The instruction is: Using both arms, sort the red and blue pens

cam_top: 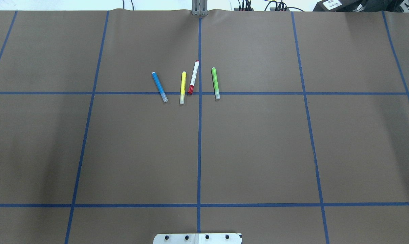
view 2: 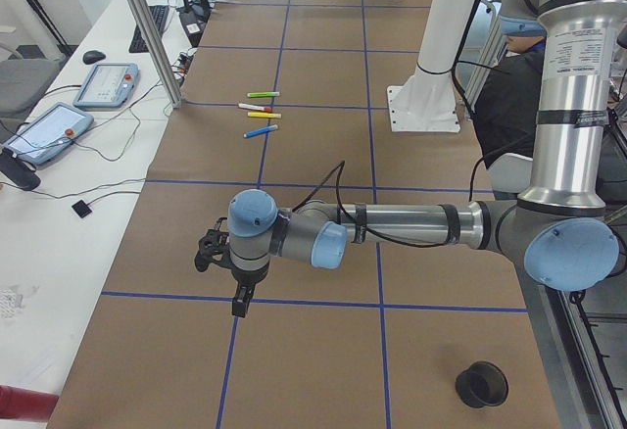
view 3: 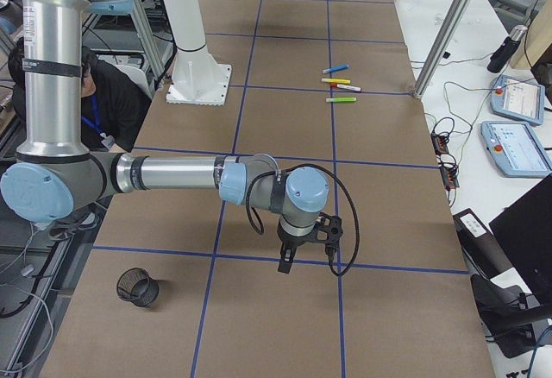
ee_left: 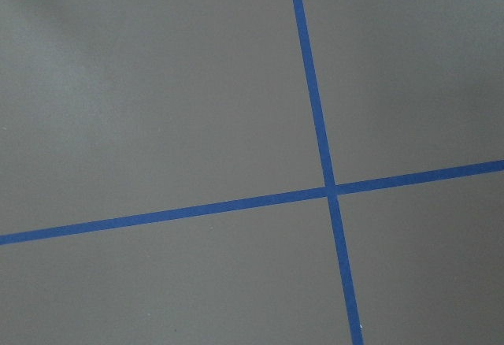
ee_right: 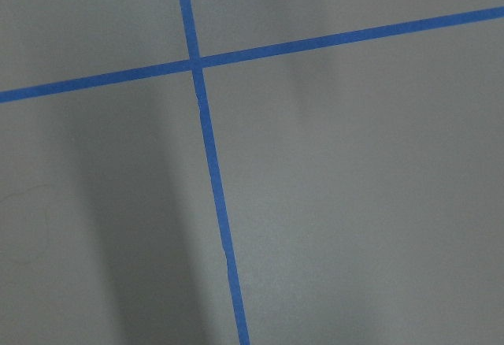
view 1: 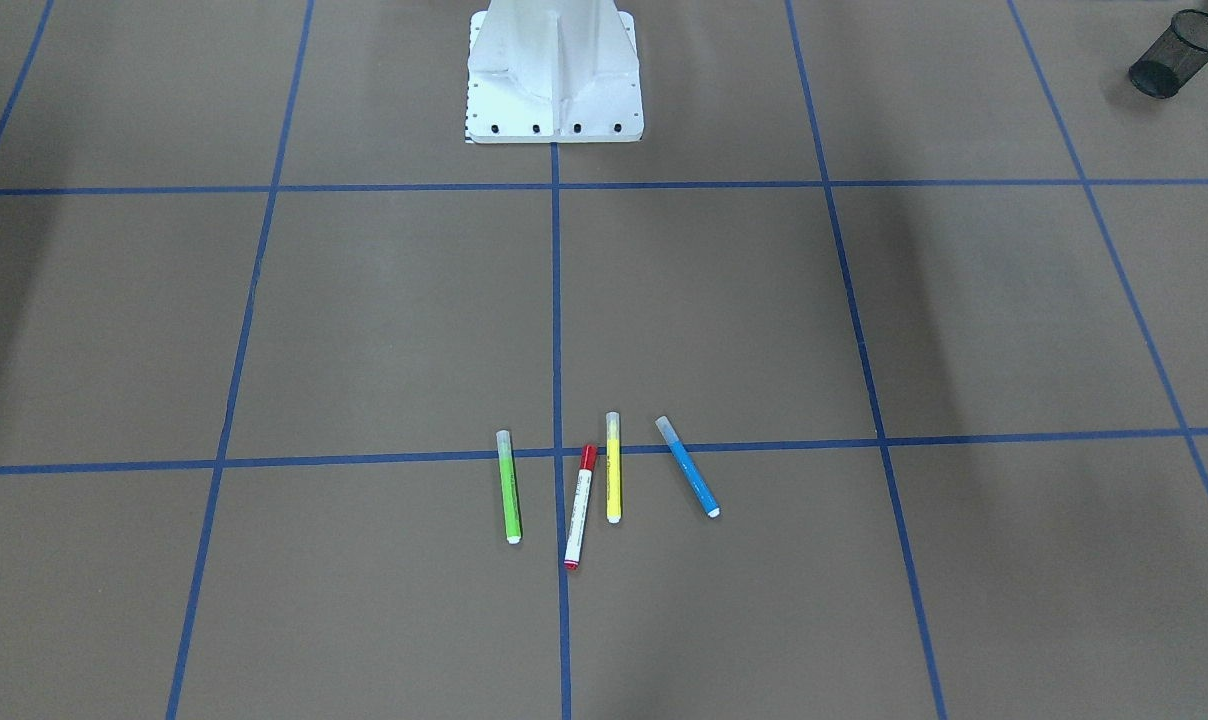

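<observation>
The red pen (view 1: pixel 581 506) has a white barrel and a red cap. It lies on the brown table between a lime-green marker (view 1: pixel 509 487) and a yellow marker (view 1: pixel 613 467). The blue pen (view 1: pixel 687 466) lies slanted just past the yellow one, also seen from overhead (cam_top: pixel 159 86). The left arm's gripper (view 2: pixel 238 302) hangs over the table far from the pens, near the left end. The right arm's gripper (view 3: pixel 285 263) hangs over the right end. Both grippers appear only in side views, and both are open. The wrist views show only blue tape lines.
A black mesh cup (view 1: pixel 1178 53) stands at the robot's left, and another mesh cup (view 3: pixel 137 287) stands at its right. The white robot base (view 1: pixel 554 75) stands mid-table. Tablets and cables lie on the white side bench (view 2: pixel 59 130). A seated person (view 3: pixel 108 102) is behind the robot.
</observation>
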Robot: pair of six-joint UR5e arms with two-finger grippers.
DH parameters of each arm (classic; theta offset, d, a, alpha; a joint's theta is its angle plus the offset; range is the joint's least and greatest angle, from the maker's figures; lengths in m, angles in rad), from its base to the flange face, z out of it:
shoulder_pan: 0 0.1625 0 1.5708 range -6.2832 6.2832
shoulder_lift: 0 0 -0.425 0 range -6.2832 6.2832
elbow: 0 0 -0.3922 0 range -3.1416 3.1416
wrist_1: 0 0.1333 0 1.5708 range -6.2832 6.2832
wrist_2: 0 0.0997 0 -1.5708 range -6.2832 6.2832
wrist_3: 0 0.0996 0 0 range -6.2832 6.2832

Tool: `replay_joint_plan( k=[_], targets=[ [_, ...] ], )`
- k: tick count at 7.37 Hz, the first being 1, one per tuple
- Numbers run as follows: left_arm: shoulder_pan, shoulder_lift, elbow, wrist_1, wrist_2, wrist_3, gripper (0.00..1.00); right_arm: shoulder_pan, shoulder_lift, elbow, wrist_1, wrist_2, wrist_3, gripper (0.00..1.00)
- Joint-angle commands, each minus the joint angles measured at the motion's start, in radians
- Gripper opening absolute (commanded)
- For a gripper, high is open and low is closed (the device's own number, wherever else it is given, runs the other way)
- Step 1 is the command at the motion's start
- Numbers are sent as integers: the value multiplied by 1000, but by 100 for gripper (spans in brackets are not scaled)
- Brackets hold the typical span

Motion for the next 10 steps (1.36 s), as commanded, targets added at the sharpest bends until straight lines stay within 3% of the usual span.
replay_joint_plan(
  k=[1, 6, 10],
  targets=[
    [0, 0, 0, 0, 0, 0, 100, 0, -5, 3, 3, 1, -1, 100],
    [0, 2, -2, -2, 2, 0, 100, -2, 10, 4, 17, 0, 5, 100],
    [50, -12, -38, -15, -3, 0, 100, -139, 208, -10, 17, -6, 12, 100]
  ],
)
